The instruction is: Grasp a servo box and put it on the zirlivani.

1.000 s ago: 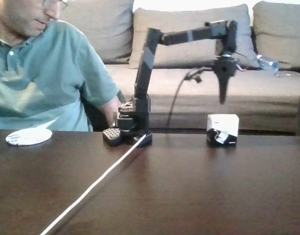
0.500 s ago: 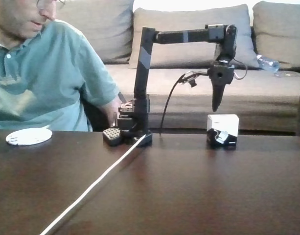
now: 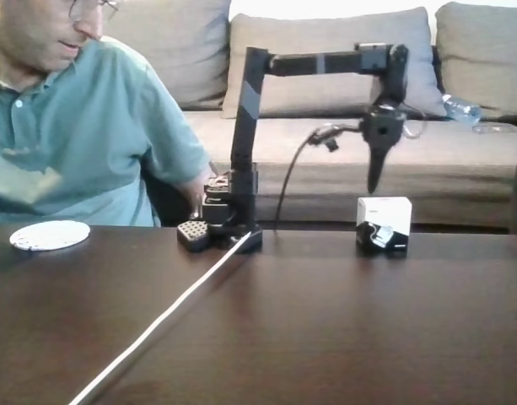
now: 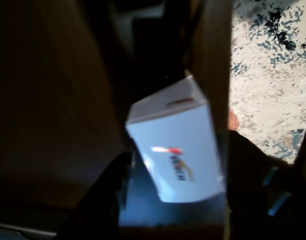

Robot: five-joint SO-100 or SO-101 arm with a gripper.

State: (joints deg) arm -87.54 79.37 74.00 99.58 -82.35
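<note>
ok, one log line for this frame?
phase: approach | end effector: above servo box, no contact | box: on table | zirlivani: bare, table's left in fixed view

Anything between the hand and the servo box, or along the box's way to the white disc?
Nothing shows between the hand and the servo box right below it. Toward the zirlivani, at the table's left in the fixed view, the arm's base and a small black dotted block stand between.

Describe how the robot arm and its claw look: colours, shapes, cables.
The arm is matte black with boxy links and grey bands along its segments. A dark cable loops down from the wrist. The claw is black and tapers to a narrow point. A small black dotted block sits by its base.
</note>
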